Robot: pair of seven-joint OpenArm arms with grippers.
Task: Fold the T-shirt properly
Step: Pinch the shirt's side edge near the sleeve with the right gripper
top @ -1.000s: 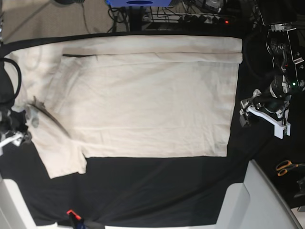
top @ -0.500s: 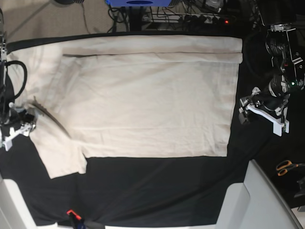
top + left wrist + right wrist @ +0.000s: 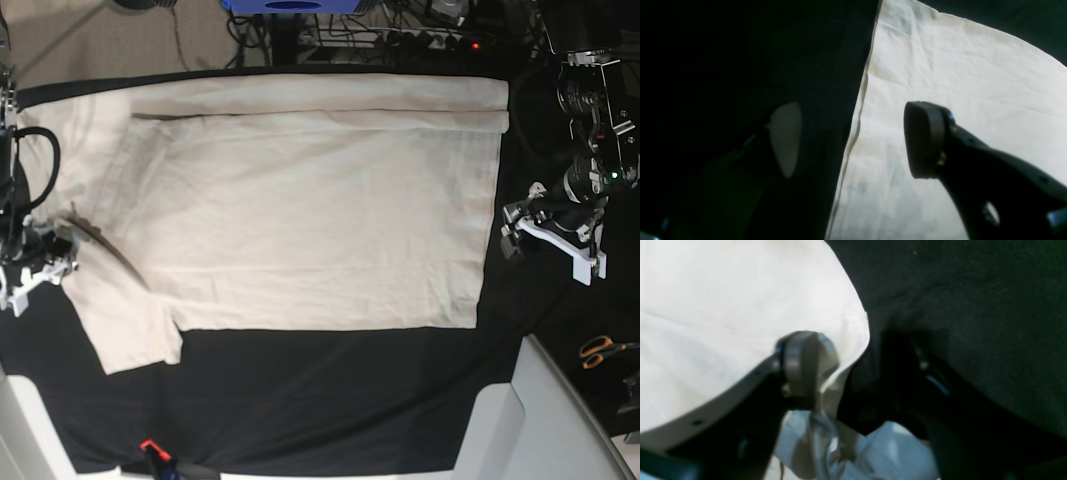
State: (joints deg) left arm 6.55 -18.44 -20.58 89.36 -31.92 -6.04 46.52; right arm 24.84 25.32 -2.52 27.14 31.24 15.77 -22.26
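Observation:
The cream T-shirt lies flat on the black cloth, its far long edge folded over and one sleeve sticking out at the near left. My right gripper is at the shirt's left edge. In the right wrist view it is open, the shirt's rounded edge runs between its fingers, and cloth bunches low in the jaw. My left gripper hovers at the shirt's right hem. In the left wrist view it is open astride the hem of the shirt.
The black table cover shows in front of the shirt. A pale grey-white bin stands at the near right, with orange-handled scissors beside it. A small red-tipped item lies at the near left. Cables run along the far edge.
My right gripper has shifted a little at the shirt's left edge, and it has come down lower. The left arm has barely moved and the shirt lies as before.

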